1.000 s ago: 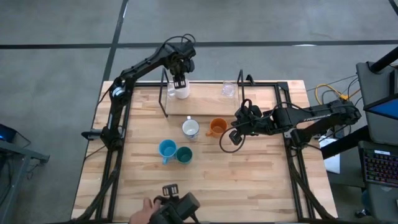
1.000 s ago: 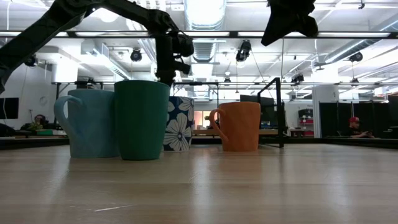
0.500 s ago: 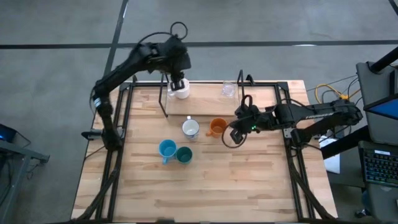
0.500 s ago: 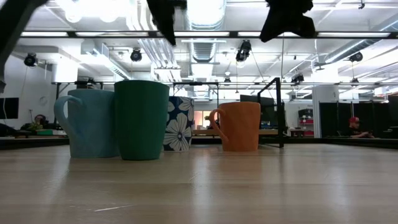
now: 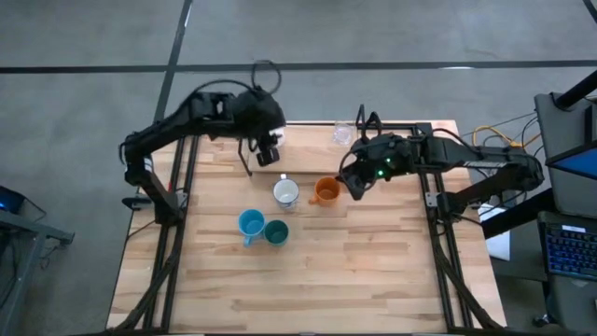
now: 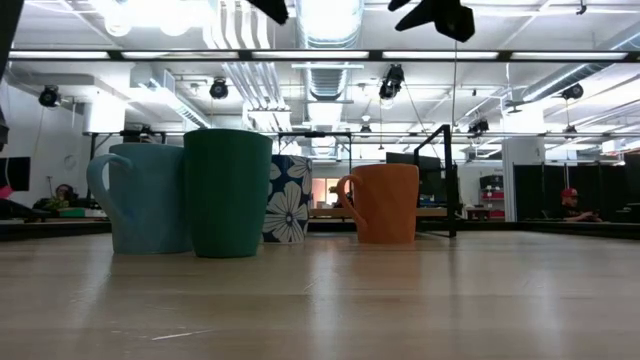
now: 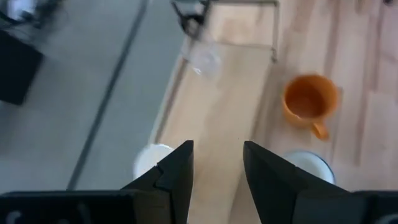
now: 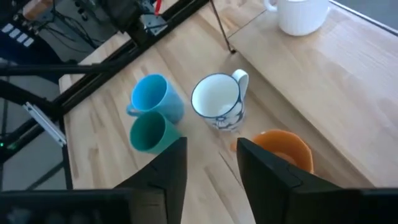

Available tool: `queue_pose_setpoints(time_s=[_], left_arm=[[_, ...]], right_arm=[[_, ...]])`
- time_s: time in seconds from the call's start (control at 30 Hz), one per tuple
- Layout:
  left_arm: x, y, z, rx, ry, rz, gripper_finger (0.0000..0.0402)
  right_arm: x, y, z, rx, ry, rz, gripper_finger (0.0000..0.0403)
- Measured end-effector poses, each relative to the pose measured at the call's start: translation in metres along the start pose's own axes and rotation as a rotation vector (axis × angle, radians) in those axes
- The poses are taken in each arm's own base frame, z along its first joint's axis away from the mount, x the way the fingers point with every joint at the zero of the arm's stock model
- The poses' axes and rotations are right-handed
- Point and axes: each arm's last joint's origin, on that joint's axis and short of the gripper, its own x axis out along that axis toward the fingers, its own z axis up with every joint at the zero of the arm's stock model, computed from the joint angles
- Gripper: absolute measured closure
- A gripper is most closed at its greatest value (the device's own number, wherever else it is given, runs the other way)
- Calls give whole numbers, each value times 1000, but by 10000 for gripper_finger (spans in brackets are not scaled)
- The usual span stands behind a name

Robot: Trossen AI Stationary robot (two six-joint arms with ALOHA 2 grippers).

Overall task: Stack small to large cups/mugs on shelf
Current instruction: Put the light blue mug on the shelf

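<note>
- Cups: white cup (image 5: 275, 136) now stands released on shelf (image 5: 308, 147), clear glass (image 5: 342, 133) at its other end; first placement is judged done.
- Left tool (image 5: 269, 154) has lifted off, fingers apart, empty.
- Orange mug (image 5: 326, 190) stands upright on counter (image 5: 373, 271), handle toward floral mug (image 5: 285, 192).
- Right tool (image 5: 355, 187) has moved over it, fingers parted, empty.

white cup (image 8: 303, 15), clear glass (image 5: 342, 133) on shelf (image 5: 308, 149) | orange (image 5: 326, 190), floral (image 5: 285, 193), blue (image 5: 250, 224), teal (image 5: 276, 232) mugs on table
</note>
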Motion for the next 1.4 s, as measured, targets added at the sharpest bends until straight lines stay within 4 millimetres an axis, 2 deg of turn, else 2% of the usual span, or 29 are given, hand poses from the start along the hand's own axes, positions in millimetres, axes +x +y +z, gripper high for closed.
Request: queue_pose_setpoints(time_s=[0.2, 0.27, 0.43, 0.53, 0.67, 0.8, 0.97, 1.07, 1.2, 1.3, 1.4], left_arm=[[30, -26, -18, 80, 161, -105, 276], [32, -34, -25, 124, 214, -138, 276], [30, -44, -38, 271, 316, -184, 276], [36, -47, -43, 288, 352, -192, 276], [39, -51, -47, 248, 378, -229, 276], [34, -59, -54, 219, 448, -352, 276], [12, -66, -60, 210, 396, -502, 276], [4, -64, -67, 215, 392, -512, 276], [3, -60, -76, 225, 406, -451, 276], [4, -57, -88, 240, 430, -398, 276], [5, -57, -102, 263, 461, -399, 276]], right_arm=[[10, 5, -12, 73, 50, 9, 279], [13, 11, -14, 72, 67, 42, 283], [21, 26, -14, 48, 155, 262, 287], [28, 24, -20, 15, 273, 308, 287], [32, 10, -16, -36, 340, 333, 290], [30, -7, -13, -129, 369, 318, 296], [30, -24, -26, -304, 533, 272, 298], [35, -29, -32, -347, 615, 252, 296], [43, -30, -31, -367, 635, 244, 298], [47, -24, -23, -389, 597, 219, 300], [47, -14, -12, -489, 532, 152, 300]])
